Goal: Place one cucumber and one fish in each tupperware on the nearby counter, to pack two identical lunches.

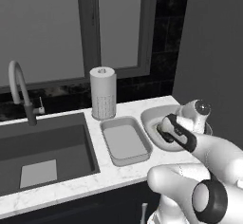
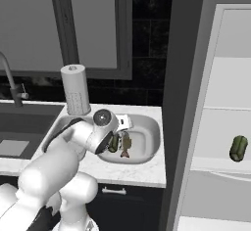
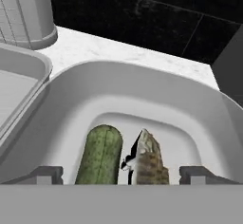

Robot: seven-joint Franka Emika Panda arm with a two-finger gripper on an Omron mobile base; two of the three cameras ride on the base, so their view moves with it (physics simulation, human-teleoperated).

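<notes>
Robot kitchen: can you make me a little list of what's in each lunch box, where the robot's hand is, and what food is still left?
round dish: holds one cucumber and one fish, lying side by side
narrow tray: nothing in it yet
gripper: open, just above the round dish, the food between its fingertips, holding nothing
fridge shelf: a second cucumber lies on it
paper towel roll: upright on the counter, behind the narrow tray
sink: left of the tray
lunches packed: one of two
</notes>
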